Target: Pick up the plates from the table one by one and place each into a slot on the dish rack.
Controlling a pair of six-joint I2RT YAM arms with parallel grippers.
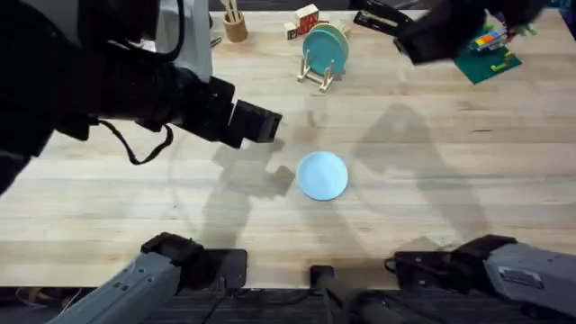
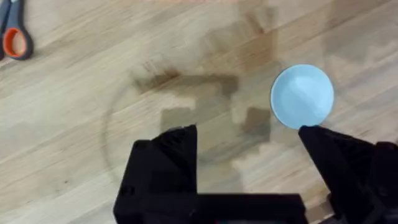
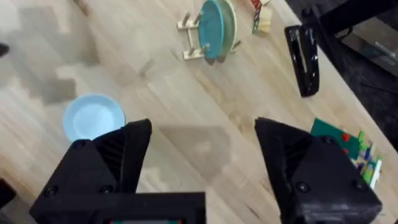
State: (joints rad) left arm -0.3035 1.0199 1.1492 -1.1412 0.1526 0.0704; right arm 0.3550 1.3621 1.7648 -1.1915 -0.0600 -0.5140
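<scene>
A pale sky-blue plate (image 1: 321, 175) lies flat on the wooden table (image 1: 432, 180), near the middle. The teal plate (image 1: 324, 45) stands upright in the small wooden dish rack (image 1: 318, 76) at the back, with a cream-yellow plate behind it. My left gripper (image 1: 259, 126) hovers high, left of the pale plate. In the left wrist view it (image 2: 245, 134) is open and empty, with the pale plate (image 2: 302, 96) below it. My right gripper (image 1: 430, 40) hangs high at the back right. It (image 3: 202, 134) is open and empty.
A wooden cup of sticks (image 1: 235, 25) and small red-and-white blocks (image 1: 303, 20) stand at the back. A black object (image 3: 303, 59) and a green board with coloured bricks (image 1: 490, 56) lie at the back right. Orange-handled scissors (image 2: 15, 34) lie on the table.
</scene>
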